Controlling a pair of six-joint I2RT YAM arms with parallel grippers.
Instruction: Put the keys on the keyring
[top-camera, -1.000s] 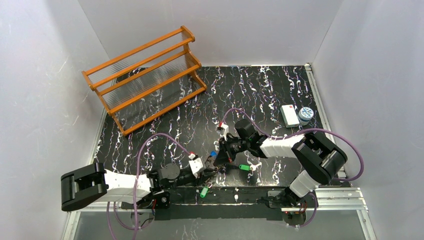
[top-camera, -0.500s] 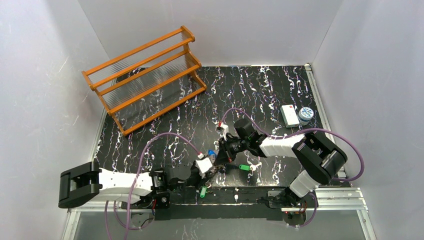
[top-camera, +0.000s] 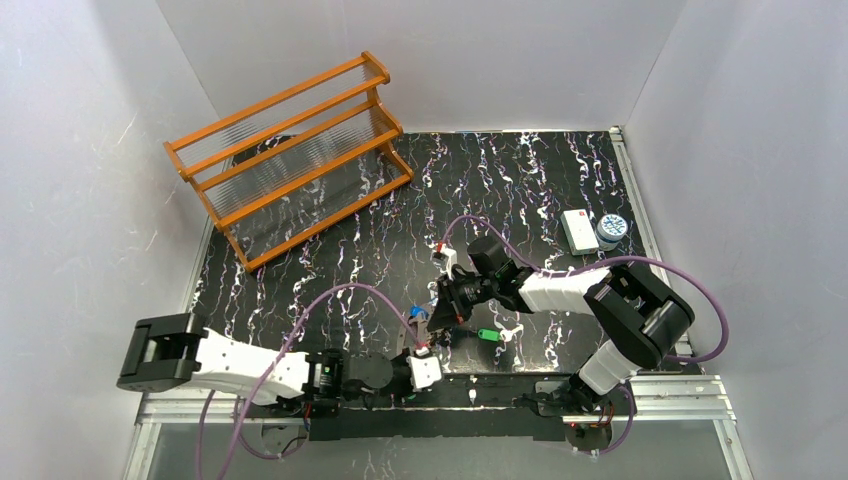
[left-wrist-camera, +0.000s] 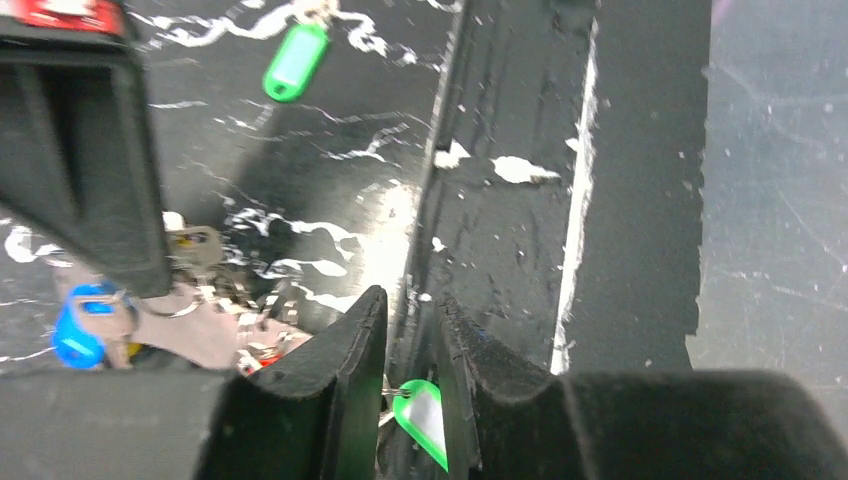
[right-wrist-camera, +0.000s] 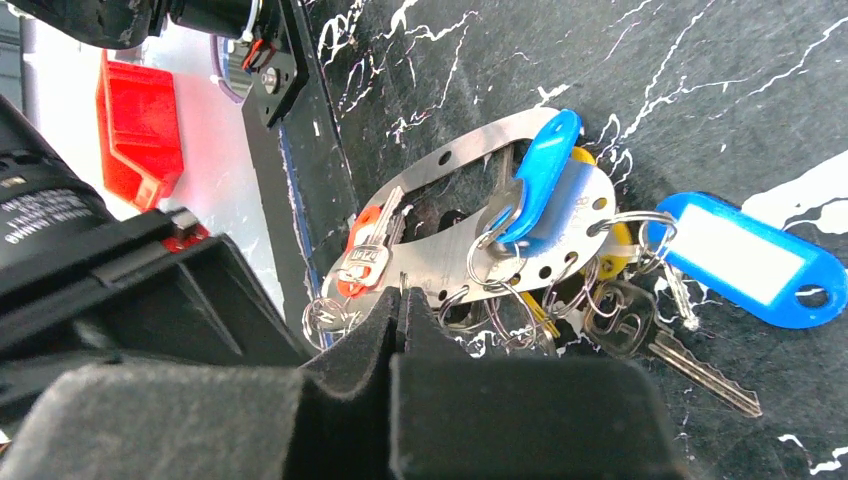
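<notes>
The keyring (right-wrist-camera: 470, 235) is a pale metal oval plate with holes. It lies on the black table with several keys on small rings: a blue tag (right-wrist-camera: 745, 260), a blue key head (right-wrist-camera: 540, 170), a red-headed key (right-wrist-camera: 365, 250) and a silver key (right-wrist-camera: 650, 345). My right gripper (right-wrist-camera: 402, 298) is shut on the keyring's near edge (top-camera: 440, 318). A loose green key (top-camera: 487, 335) lies to its right. My left gripper (left-wrist-camera: 410, 310) hangs low at the table's front edge (top-camera: 438, 368). Its jaws stand a narrow gap apart over a second green tag (left-wrist-camera: 428, 415), which shows through the gap.
A wooden rack (top-camera: 290, 150) stands at the back left. At the right edge are a white box (top-camera: 578, 230) and a round blue-white container (top-camera: 611, 228). A dark taped strip (left-wrist-camera: 600, 200) and a metal rail (top-camera: 650, 390) run along the front edge.
My left arm has swung right and toward the front edge. Its gripper now covers the green key that lay there in plain view. The right arm has stayed put.
</notes>
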